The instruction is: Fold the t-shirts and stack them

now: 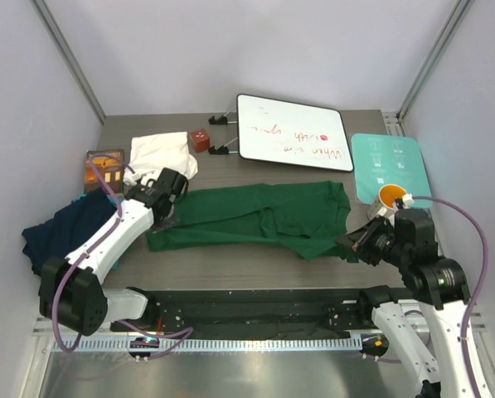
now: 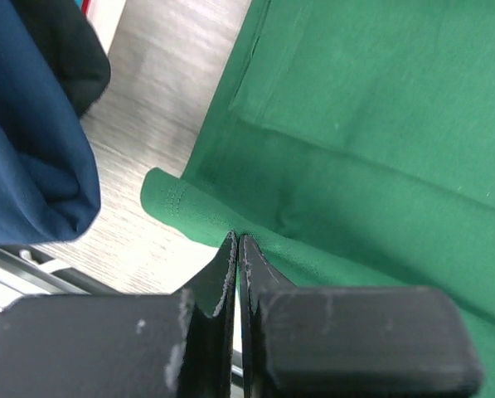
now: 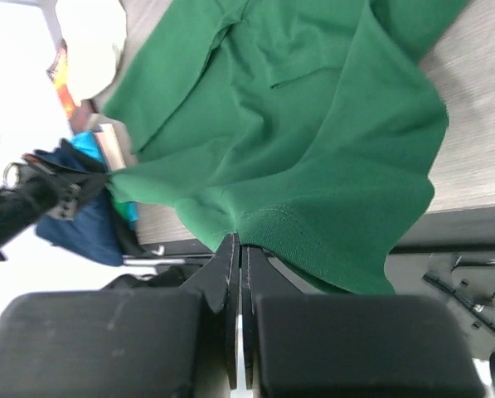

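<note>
The dark green t-shirt (image 1: 264, 217) lies spread across the middle of the table. My left gripper (image 1: 166, 217) is shut on the green shirt's left edge, seen in the left wrist view (image 2: 238, 239) pinching the hem (image 2: 181, 203). My right gripper (image 1: 355, 246) is shut on the shirt's right edge, seen in the right wrist view (image 3: 239, 240) with the cloth (image 3: 297, 149) hanging from it. The navy blue t-shirt (image 1: 65, 230) lies crumpled at the left. The cream-white t-shirt (image 1: 160, 154) lies folded at the back left.
A whiteboard (image 1: 293, 133) lies at the back centre, with a small brown cube (image 1: 201, 139) beside it. A teal board (image 1: 390, 166) with an orange mug (image 1: 390, 199) is at the right. An orange-brown book (image 1: 104, 167) is at the left. A black rail (image 1: 247, 307) runs along the near edge.
</note>
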Robot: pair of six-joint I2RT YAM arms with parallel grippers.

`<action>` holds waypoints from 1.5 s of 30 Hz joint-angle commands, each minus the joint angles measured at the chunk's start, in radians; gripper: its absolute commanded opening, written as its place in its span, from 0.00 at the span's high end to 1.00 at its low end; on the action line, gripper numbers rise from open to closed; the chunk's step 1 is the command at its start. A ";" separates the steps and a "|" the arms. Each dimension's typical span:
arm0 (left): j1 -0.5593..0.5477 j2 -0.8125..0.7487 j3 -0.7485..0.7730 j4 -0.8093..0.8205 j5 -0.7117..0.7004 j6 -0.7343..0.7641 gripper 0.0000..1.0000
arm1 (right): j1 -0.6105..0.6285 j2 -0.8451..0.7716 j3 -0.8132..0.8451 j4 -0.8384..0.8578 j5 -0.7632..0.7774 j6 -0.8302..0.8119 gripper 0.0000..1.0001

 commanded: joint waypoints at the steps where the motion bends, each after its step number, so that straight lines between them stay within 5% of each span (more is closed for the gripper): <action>1: 0.005 0.052 0.087 0.013 -0.086 0.048 1.00 | -0.006 0.110 0.044 0.143 0.007 -0.122 0.99; 17: 0.005 0.350 0.234 0.025 -0.065 0.112 1.00 | -0.006 0.534 0.159 0.306 0.045 -0.348 0.99; 30: 0.005 0.315 0.188 0.050 -0.013 0.142 1.00 | -0.006 0.534 0.211 0.311 0.114 -0.403 0.99; 45: 0.005 0.514 0.302 0.036 -0.072 0.142 1.00 | -0.004 0.779 0.229 0.496 0.022 -0.453 0.99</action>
